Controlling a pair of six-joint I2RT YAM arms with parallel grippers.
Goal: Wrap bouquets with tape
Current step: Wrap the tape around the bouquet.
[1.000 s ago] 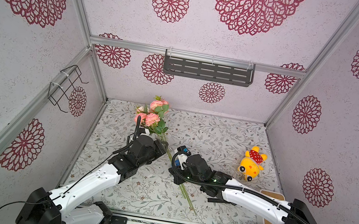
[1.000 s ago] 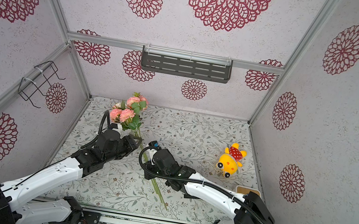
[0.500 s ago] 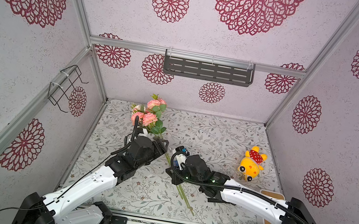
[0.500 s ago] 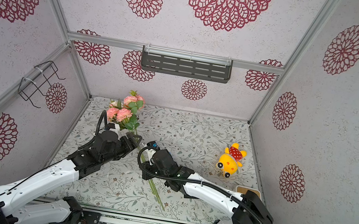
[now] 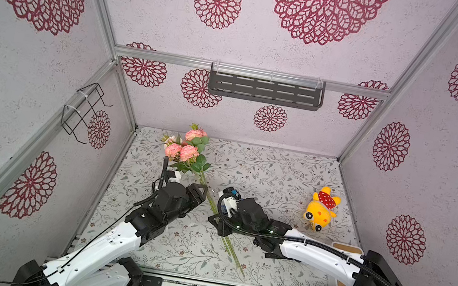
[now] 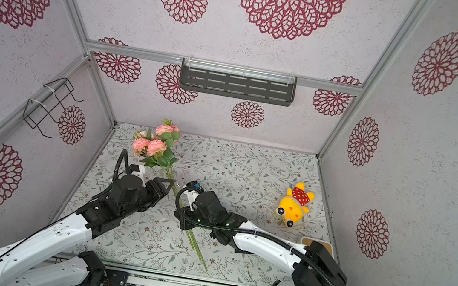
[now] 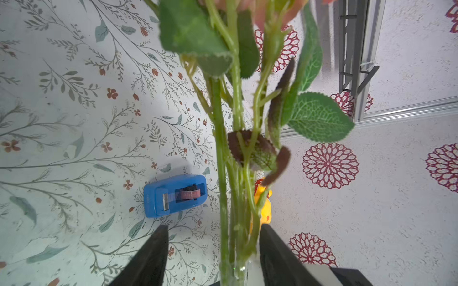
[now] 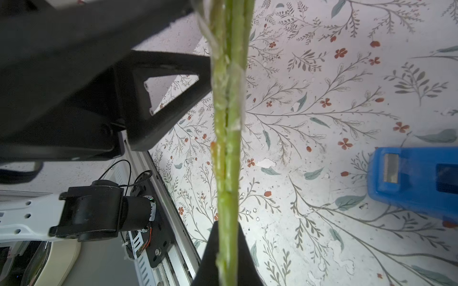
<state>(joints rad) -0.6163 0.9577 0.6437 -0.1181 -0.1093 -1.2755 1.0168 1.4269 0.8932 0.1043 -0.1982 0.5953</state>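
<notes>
— What room are you in?
— A booth of pale, grainy walls (image 5: 269,46) printed with crimson rosettes and joined by bare metal rails. Below me lies a pale cloth (image 5: 279,171) patterned with grey-green sprigs and small rust-red flowers.

— Is anything fixed to the walls?
— A dark slotted shelf (image 5: 265,90) hangs on the back one. A black wire rack (image 5: 83,111) hangs on the side wall by my left arm.

— Where is the bouquet?
— The bouquet (image 5: 189,156) runs slantwise between my two arms and is raised off the cloth where I hold it. Its pink and peach blooms point toward the back corner on my left, and its cut ends point toward the front edge. A yellow plush toy (image 5: 320,211) lies on the cloth well off to my right. The blue tape dispenser (image 7: 174,195) sits flat on the cloth near the stems, on the toy's side of them.

— And your claws?
— My right claw (image 8: 226,226) is clamped on the stems low down. My left claw (image 7: 213,230) stands apart with the stems between its fingers. They are close against one finger and clear of the other.
</notes>
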